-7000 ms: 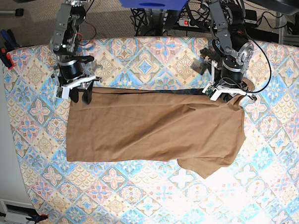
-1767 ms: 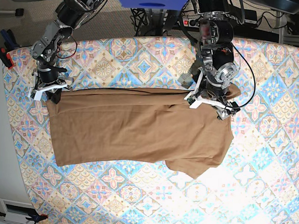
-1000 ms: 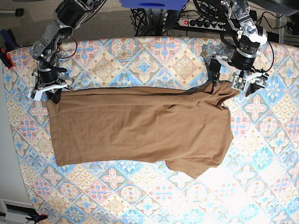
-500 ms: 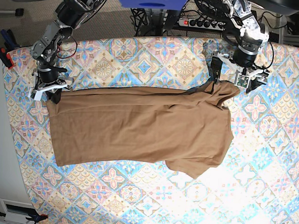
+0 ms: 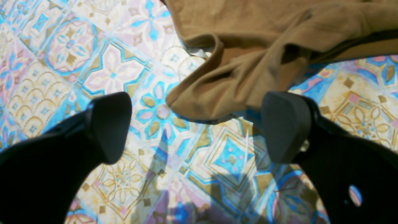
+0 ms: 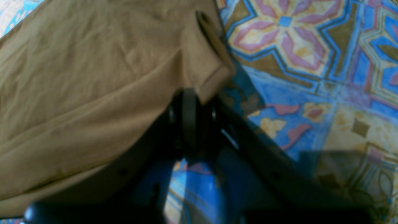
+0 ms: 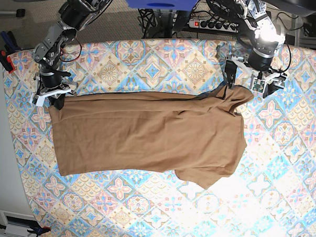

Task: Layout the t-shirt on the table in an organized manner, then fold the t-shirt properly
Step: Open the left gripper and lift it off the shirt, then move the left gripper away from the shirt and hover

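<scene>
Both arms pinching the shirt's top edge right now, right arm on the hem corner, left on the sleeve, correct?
Only half. The right gripper is shut on the t-shirt corner, but the left gripper has its jaws wide open above the table, short of the bunched sleeve; see the left wrist view.

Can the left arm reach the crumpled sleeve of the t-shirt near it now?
Probably yes. The left gripper is open, and the bunched sleeve of the t-shirt lies on the table just ahead between its fingers, with nothing in the way.
</scene>
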You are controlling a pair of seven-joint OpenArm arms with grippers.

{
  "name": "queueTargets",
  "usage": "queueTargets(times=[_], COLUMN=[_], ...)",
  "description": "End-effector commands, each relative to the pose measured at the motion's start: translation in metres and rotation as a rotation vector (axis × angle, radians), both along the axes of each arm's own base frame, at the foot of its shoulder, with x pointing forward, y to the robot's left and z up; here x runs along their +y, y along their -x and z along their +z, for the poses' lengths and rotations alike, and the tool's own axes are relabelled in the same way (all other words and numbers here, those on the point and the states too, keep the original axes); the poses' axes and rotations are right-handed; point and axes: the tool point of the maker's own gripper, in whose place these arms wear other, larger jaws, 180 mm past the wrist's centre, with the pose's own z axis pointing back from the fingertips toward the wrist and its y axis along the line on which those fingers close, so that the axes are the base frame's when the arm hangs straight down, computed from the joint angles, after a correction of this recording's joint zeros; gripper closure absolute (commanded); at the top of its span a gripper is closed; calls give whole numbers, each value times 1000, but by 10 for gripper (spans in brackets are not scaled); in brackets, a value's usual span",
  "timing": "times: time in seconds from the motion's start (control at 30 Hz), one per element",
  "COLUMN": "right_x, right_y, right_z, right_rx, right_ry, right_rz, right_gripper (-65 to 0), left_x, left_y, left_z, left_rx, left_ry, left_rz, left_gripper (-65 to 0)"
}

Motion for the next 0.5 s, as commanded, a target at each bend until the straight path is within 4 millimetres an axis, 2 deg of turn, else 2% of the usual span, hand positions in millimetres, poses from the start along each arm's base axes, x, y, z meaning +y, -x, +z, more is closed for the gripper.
queueTargets(times=[0.0,0.1,0.23,0.3,0.4,0.47], right_x=[-16,-17,-18,-18,-18,-18], right_y=[19,20,21,30,33,33], right_z=[-16,-16,-17,-22,-23,-23], right_rx=[127,128,131,151,156,156], right_ry=[50,51,53,53,54,54], right_rz=[-38,-38,-38,-37,-37,-37], right_gripper=[0,0,0,0,0,0], left_x=[6,29,74,95,123,135], left_y=[-3,-5,-10,-14,-10,-9], left_z=[11,20,34,38,44,50], left_rx=[-48,-76,-139,-174,-217,-244], left_ry=[-5,-30,-52,-44,-33,-33], left_rz=[21,88,231,310,426,476], left_gripper=[-650,-650,-650,-650,-650,-650])
